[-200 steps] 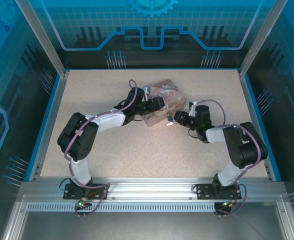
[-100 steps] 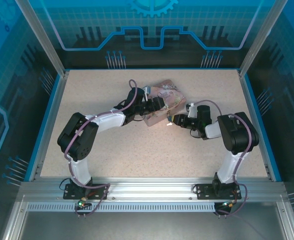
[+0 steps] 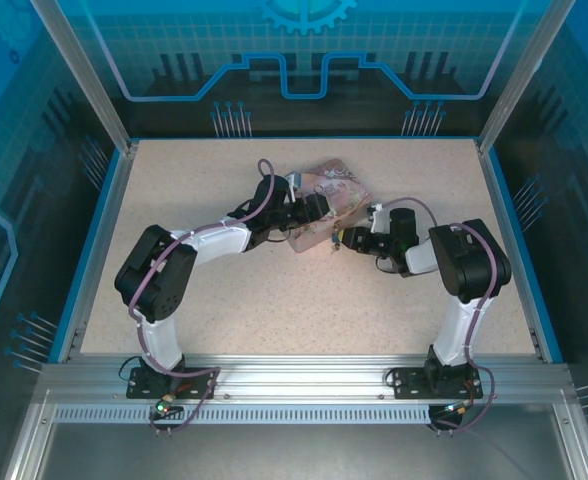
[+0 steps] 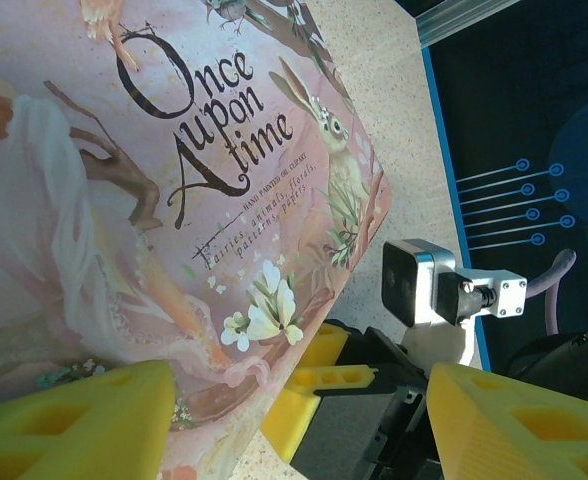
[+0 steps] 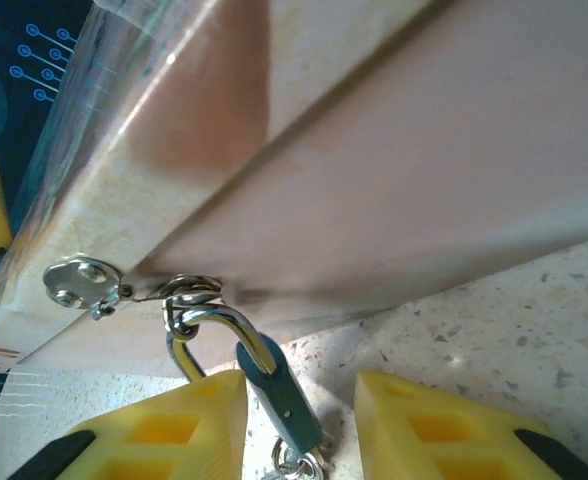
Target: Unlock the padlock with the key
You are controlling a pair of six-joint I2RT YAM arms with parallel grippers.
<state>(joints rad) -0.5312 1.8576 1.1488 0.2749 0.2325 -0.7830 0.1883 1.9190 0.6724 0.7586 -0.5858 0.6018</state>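
- The left arm (image 3: 189,250) reaches from the near left corner of the tabletop (image 3: 424,170) toward its middle.
- The left gripper (image 4: 302,378) has its yellow fingers (image 4: 69,420) spread wide and clamped on nothing. One finger overlaps the near edge of the pink tin's lid, and I cannot tell whether it touches. The other finger is clear of the tin, off its right side.
- The pink tin (image 3: 339,190) lies flat at the middle of the tabletop, somewhat toward the far edge. Its illustrated lid reads "Once upon a time".
- A small metal clasp (image 5: 84,282) sits on the tin's side wall, with a wire loop (image 5: 192,290) just beside it.
- The padlock (image 5: 279,395) hangs from that loop against the tin's side, just above the tabletop. Its thin shackle (image 5: 219,322) passes through the loop, and the blue body tilts downward.
- A bit of bright metal (image 5: 294,463) shows at the body's lower end, too cropped to identify.
- The right gripper (image 5: 299,378) stands with its fingers (image 5: 424,425) either side of the padlock's body and partly apart. One finger is at the body's edge, and a gap shows before the other, so the padlock is not pinched.
- The right arm (image 3: 464,270) bends in from the near right corner.
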